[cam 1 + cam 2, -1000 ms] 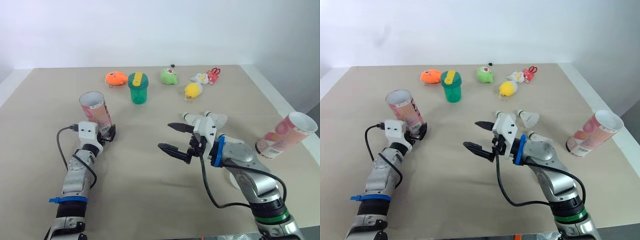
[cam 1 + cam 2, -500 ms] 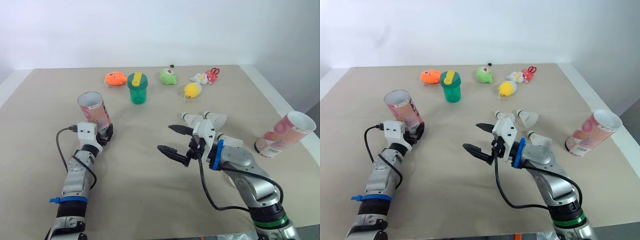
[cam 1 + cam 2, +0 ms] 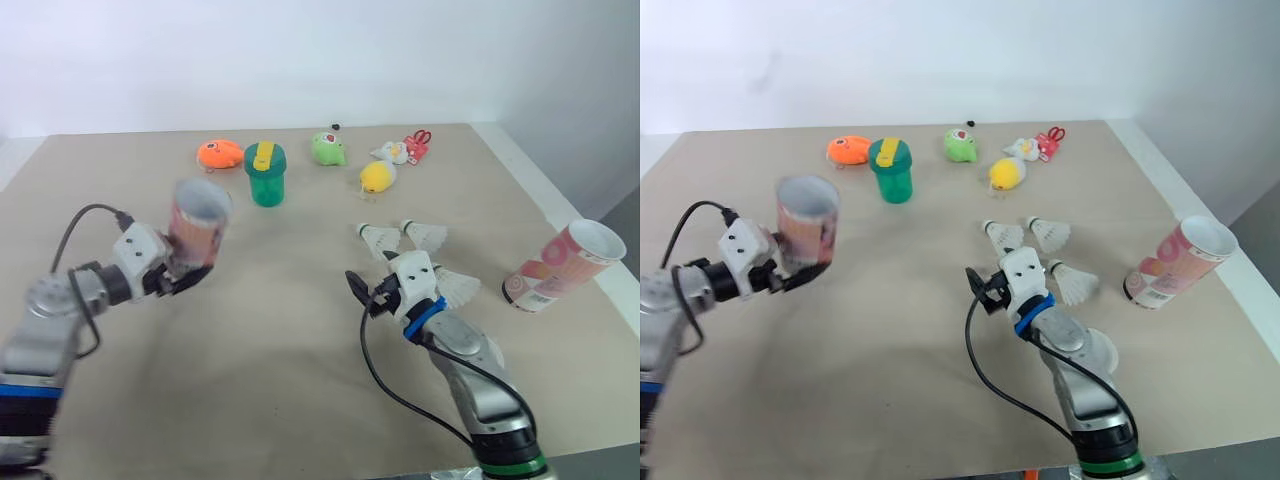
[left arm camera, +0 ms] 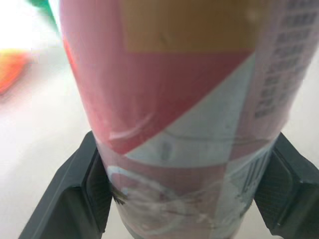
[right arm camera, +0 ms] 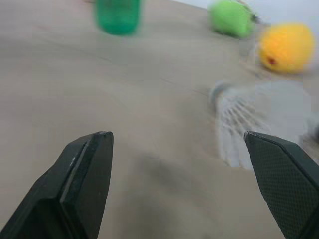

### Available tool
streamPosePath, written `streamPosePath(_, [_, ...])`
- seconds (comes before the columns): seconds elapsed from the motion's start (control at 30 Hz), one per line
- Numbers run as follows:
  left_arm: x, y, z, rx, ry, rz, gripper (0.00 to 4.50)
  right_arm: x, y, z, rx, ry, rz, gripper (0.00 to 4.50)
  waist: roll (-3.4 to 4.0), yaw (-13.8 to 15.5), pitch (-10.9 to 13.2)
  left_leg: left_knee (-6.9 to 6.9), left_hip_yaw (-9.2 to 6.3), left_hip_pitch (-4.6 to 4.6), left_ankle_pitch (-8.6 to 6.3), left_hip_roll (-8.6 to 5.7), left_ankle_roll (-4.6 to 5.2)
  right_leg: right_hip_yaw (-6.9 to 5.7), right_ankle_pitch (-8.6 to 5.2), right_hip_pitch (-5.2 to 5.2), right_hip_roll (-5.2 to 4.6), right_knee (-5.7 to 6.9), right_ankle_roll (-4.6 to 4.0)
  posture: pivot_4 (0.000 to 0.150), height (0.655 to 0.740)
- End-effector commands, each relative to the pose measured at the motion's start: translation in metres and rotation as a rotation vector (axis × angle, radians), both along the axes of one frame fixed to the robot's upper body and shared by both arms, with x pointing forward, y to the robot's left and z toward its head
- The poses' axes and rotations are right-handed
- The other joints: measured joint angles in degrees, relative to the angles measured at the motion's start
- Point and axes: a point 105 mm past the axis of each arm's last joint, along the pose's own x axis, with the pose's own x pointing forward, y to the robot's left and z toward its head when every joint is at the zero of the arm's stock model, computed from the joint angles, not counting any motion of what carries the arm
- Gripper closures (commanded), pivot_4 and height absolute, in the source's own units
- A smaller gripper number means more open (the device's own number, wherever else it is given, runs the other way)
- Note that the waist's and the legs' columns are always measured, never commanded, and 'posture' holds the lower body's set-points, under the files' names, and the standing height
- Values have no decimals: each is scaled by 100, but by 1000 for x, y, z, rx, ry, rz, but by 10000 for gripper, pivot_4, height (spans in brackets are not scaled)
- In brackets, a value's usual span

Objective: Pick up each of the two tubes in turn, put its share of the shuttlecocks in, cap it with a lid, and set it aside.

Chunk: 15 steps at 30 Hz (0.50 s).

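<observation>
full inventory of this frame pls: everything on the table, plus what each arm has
Tubes: 2, pink and white; held tube in the left gripper, second tube upright at the table's right edge.
Shuttlecocks: 3, white; two side by side mid-table, one nearer, by the right arm.
Cup: 1, green, yellow on lid; far side.
Toys: 4; orange toy, green toy, yellow toy, white toy; far side.
Red item: 1; beside the white toy.
Table: 1, beige.
Left gripper: shut on held tube.
Right gripper: open, near the shuttlecocks.
</observation>
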Motion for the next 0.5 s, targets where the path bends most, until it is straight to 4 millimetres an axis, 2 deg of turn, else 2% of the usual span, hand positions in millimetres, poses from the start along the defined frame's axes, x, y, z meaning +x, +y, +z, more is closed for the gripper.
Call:
streamPosePath(0.03, [-29,15,-3,325,233,-182,13071,21,-3,4,16,-22,-89,0,-13,-21,19,-7,16,1,0,2,0,2,-4,-12,0,1,-18,1500,7400])
streamPosePath(0.13, [-32,25,-2,460,305,-209,13071,33,-2,2,49,-20,-116,0,-19,-15,27,-35,26,-6,6,0,-4,5,-9,-34,-4,7,-12,1500,7400])
streamPosePath(0.33, [-33,12,-11,479,371,-275,13071,51,2,7,94,-44,-142,0,-22,-19,30,-48,24,-13,5,3,-3,8,-14,-48,6,13,-28,1500,7400])
streamPosePath(0.47, [-26,8,-15,475,350,-273,13280,57,4,7,124,-38,-146,9301,-21,-16,29,-47,26,-11,5,-1,-3,15,-11,-49,5,20,-31,1500,7400])
streamPosePath(0.5, [-25,6,-15,464,341,-276,13280,57,4,7,128,-35,-143,14506,-21,-13,29,-44,24,-9,5,-1,-2,15,-14,-44,5,23,-25,1500,7400])
